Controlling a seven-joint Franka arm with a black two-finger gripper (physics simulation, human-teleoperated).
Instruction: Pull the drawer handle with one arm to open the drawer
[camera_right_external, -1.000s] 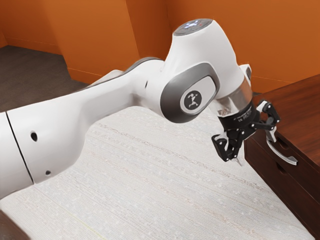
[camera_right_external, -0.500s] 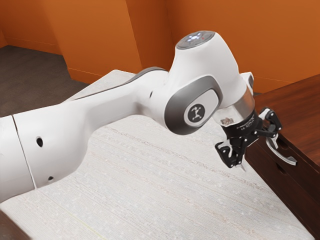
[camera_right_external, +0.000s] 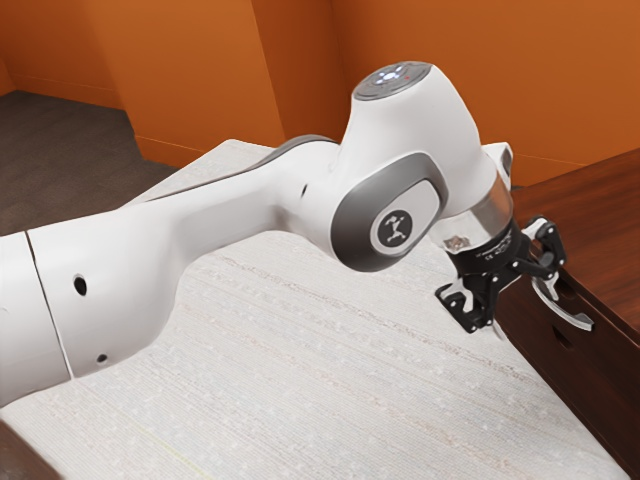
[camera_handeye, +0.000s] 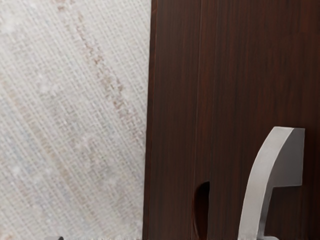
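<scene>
A: Item: curved silver metal drawer handle?
B: Upper end hidden behind black two-finger gripper; wrist view, handle runs out of frame.
A: Item: dark brown wooden cabinet?
B: Cut off, exterior view's right edge.

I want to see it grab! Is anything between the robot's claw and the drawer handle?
No, nothing visible stands between them. The open gripper is right next to the silver handle on the dark wooden drawer front.
</scene>
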